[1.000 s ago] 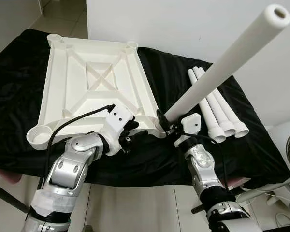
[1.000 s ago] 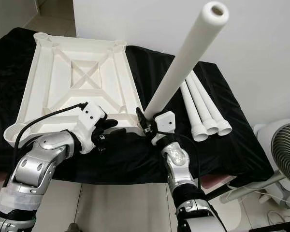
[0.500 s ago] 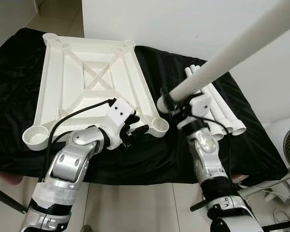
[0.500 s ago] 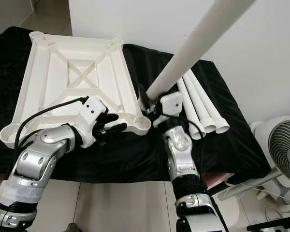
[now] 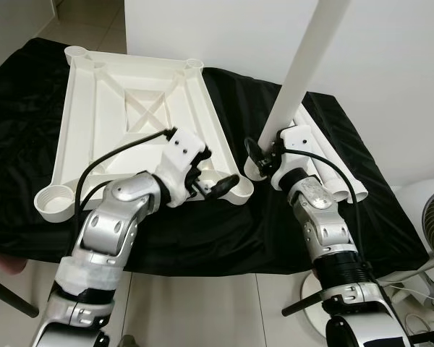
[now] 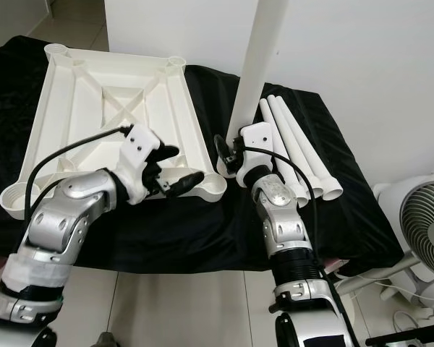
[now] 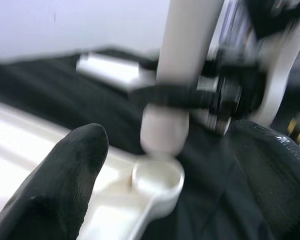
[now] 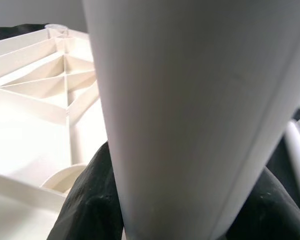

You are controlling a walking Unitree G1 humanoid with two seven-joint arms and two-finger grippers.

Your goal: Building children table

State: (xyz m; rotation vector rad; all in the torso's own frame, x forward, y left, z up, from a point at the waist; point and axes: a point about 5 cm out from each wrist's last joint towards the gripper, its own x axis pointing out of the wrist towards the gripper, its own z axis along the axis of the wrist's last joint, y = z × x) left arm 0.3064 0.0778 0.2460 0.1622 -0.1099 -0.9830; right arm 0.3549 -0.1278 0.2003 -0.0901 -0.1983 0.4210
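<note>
The top of the white table leg [image 5: 304, 65] runs out of the head views, so its upper end is cut off. Its lower end sits just above the near-right corner socket [image 7: 157, 180] of the upturned tabletop [image 5: 141, 119]; whether they touch I can't tell, since the left wrist view is smeared with blur. The right pincer [image 5: 259, 154] is clenched around the leg near its bottom, holding it almost upright, and in its own wrist view the smooth round tube hides most of the black fingers [image 8: 87, 200]. The left pincer [image 5: 215, 186] moves above the tabletop's near edge by that socket, fingers spread apart and grasping nothing. The tabletop is glossy white plastic with crossed ribs and round corner sockets. Three more tapered legs [image 5: 325, 163] lie side by side on the crinkly black cloth [image 5: 29, 108] over the surface. A white fan [image 6: 427, 231] is partly cut off at the right.
</note>
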